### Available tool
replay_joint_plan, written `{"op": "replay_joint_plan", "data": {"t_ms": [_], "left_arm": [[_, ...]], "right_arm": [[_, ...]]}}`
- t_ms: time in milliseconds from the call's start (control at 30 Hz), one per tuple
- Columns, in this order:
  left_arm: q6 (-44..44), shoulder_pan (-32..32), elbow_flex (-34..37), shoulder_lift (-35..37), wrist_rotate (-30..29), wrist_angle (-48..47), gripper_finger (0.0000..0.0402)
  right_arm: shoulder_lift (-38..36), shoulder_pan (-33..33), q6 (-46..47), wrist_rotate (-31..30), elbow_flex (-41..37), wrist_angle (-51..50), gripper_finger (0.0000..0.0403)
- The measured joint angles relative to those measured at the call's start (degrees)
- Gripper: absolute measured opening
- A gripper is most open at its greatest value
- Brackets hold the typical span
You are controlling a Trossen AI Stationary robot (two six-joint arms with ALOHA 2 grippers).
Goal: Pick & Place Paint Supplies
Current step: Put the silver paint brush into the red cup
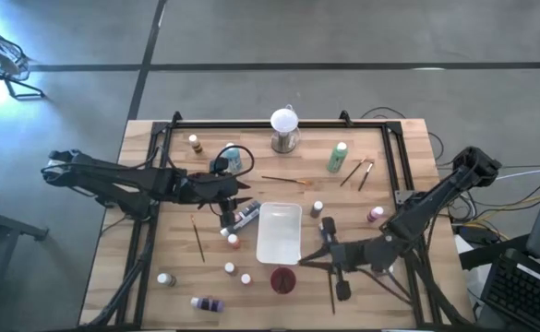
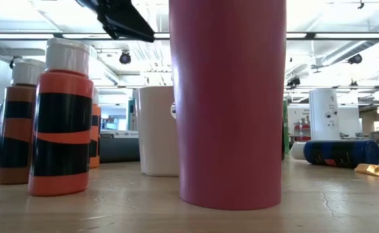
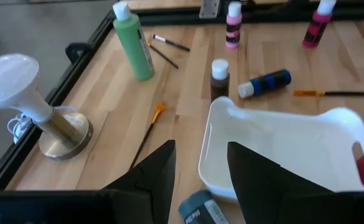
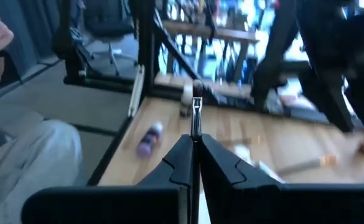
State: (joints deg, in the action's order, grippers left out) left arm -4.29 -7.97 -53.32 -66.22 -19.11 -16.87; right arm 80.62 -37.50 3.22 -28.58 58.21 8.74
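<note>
My left gripper [image 3: 200, 171] is open over the table's middle, beside the white tray's [image 3: 281, 146] left edge. A teal bottle [image 3: 200, 210] lies below, seen between its fingers; they do not touch it. My right gripper [image 4: 195, 144] is right of the tray [image 1: 280, 244], near the dark red cup [image 1: 283, 279], and is shut on a thin brush [image 4: 196, 115]. Other bottles stand or lie about: green [image 3: 134, 40], brown [image 3: 219, 78], blue lying on its side [image 3: 266, 83], purple lying [image 4: 149, 138], orange [image 2: 61, 116]. My right gripper pinches the thin brush between its two shut fingers, just behind the metal ferrule [image 4: 196, 107]. The ferrule end sticks straight out past the fingertips, along the fingers. The handle behind the hold is hidden by the gripper. The fingers come level from the table's right side.
A white globe on a metal base [image 3: 26, 102] stands at the far edge. Loose brushes lie on the wood [image 3: 147, 134], [image 3: 169, 43], [image 3: 337, 93]. Pink [image 3: 233, 25] and magenta [image 3: 318, 18] bottles stand far right. A black frame [image 1: 159, 138] rims the table. A person [image 4: 26, 155] sits at the table's near side.
</note>
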Motion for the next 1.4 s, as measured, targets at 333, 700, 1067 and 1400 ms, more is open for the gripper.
{"op": "replay_joint_plan", "data": {"t_ms": [333,700,1067,1400], "left_arm": [[0.88,0.00,0.02,0.00,-0.03,4.79,0.0151],[3.04,0.00,0.02,0.00,-0.04,6.86,0.0151],[6.19,0.00,0.02,0.00,-0.05,11.14,0.0151],[6.56,0.00,0.02,0.00,-0.04,13.32,0.0151]], "right_arm": [[8.73,-2.11,-12.81,0.33,-1.31,21.66,0.0011],[11.91,-3.31,-16.19,4.26,-3.12,37.20,0.0011],[11.28,1.39,-8.33,13.77,-12.30,50.45,0.0011],[15.24,3.76,-6.10,13.59,-12.90,52.00,0.0011]]}}
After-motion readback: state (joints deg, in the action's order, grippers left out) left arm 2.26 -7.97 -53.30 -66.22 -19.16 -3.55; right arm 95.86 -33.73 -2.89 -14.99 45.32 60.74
